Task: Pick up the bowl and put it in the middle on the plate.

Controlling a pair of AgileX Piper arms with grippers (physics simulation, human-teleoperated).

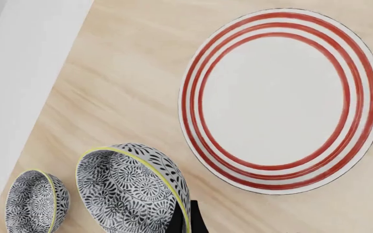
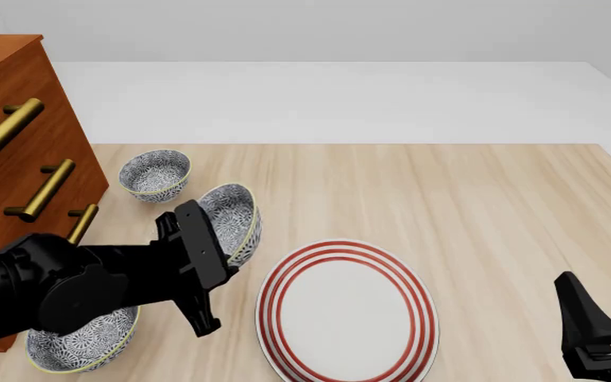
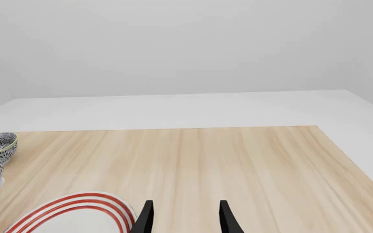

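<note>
The bowl, blue-grey floral with a yellow-green rim, hangs tilted on its side just left of the plate. My left gripper is shut on its rim. In the left wrist view the bowl fills the near corner, a black finger sits at its rim, and the plate, white with three red rings, lies beyond with nothing on it. My right gripper stands open at the table's front right, holding nothing. Its wrist view shows both fingers apart beside the plate's edge.
Two look-alike bowls rest on the table, one at the back left and one at the front left partly under my left arm. A wooden dresser with brass handles stands along the left edge. A white floor lies beyond the table.
</note>
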